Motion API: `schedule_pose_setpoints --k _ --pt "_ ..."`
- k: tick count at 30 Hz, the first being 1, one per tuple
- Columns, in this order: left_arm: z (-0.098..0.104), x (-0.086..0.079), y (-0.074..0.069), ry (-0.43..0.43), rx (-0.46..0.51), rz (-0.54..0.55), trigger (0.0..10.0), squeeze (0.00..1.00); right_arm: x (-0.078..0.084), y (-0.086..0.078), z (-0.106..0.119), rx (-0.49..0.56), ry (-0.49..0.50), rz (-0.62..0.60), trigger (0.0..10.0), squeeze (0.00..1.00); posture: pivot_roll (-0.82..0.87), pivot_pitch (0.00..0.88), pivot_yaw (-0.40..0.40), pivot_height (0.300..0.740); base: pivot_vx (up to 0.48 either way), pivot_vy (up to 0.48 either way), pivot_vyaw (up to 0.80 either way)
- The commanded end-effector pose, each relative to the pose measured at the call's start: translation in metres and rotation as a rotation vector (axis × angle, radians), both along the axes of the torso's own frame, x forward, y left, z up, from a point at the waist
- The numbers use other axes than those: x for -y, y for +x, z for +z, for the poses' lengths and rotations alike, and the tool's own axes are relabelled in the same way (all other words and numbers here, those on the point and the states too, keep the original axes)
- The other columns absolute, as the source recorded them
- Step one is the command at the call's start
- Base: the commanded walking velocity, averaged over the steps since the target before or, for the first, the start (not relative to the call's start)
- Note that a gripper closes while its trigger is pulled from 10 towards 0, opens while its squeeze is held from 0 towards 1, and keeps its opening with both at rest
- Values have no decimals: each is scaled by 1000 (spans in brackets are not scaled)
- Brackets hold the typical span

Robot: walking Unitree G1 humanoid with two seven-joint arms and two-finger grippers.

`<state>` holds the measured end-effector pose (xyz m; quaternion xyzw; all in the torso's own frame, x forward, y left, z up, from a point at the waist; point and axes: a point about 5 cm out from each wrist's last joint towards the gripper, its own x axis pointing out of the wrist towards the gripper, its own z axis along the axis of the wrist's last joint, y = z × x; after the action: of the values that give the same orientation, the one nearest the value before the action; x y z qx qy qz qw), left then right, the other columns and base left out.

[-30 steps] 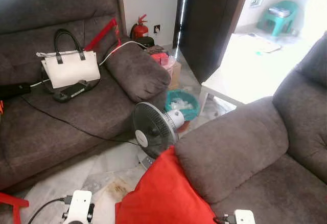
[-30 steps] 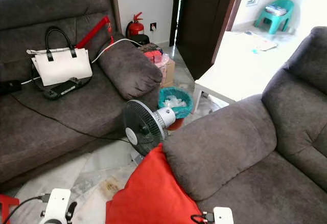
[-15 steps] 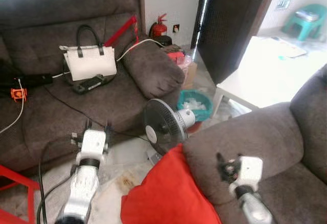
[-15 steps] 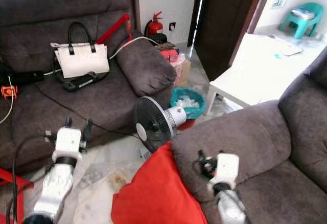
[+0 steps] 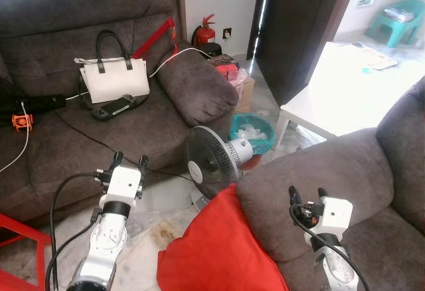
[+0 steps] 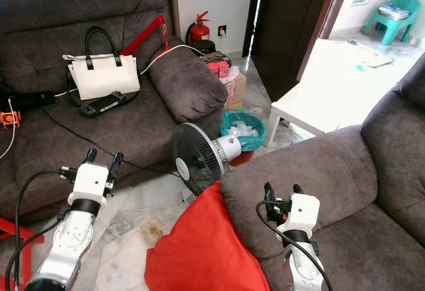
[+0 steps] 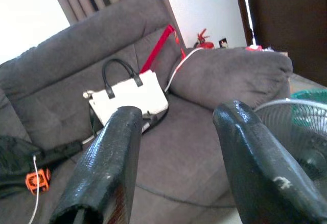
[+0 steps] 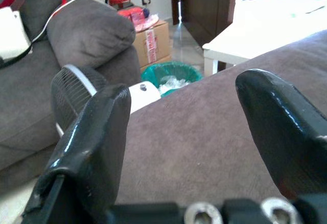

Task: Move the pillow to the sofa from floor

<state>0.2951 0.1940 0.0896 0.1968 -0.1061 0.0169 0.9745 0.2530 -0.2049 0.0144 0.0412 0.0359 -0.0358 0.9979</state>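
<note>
The red pillow (image 5: pixel 212 251) lies on the floor, leaning against the armrest (image 5: pixel 312 168) of the grey sofa on the right. My left gripper (image 5: pixel 131 160) is raised over the floor, left of the pillow and apart from it, open and empty. My right gripper (image 5: pixel 307 193) hovers just above that armrest, right of the pillow's top corner, also open and empty. In the left wrist view the open fingers (image 7: pixel 110 157) frame the far sofa. The right wrist view looks between its fingers (image 8: pixel 94 132) along the armrest (image 8: pixel 204 132).
A standing fan (image 5: pixel 209 165) sits on the floor right behind the pillow. A second grey sofa (image 5: pixel 86 145) at left holds a white handbag (image 5: pixel 113 82) and cables. A teal bin (image 5: pixel 250 128), a cardboard box (image 5: pixel 243 93), a white table (image 5: pixel 332 105) and a red stool (image 5: pixel 16 238) are nearby.
Both arms have risen from the picture's bottom edge to in front of me, fingers open. The camera has also shifted, so the whole scene sits differently.
</note>
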Motion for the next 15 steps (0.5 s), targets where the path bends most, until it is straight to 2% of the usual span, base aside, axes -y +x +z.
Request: schedule_pose_setpoints --k 1,6,11,14,15 --pt "3 0 6 -4 -2 2 10000 0 4 5 5 19 5 -19 10000 0 151 0 -18 740 0 0 0" --pt "12 -1 14 -19 9 10 10000 0 3 14 10 27 13 -26 10000 0 167 0 -19 740 0 0 0" --pt "4 -1 8 -29 -18 22 10000 0 7 9 5 -5 8 -40 10000 0 167 0 -28 740 0 0 0" --pt "-8 -2 -4 -41 -46 32 10000 0 16 0 0 -24 -15 -36 10000 0 166 0 -41 740 0 0 0" --pt "-8 -2 -4 -41 -46 32 10000 0 16 0 0 -24 -15 -36 10000 0 166 0 -41 740 0 0 0"
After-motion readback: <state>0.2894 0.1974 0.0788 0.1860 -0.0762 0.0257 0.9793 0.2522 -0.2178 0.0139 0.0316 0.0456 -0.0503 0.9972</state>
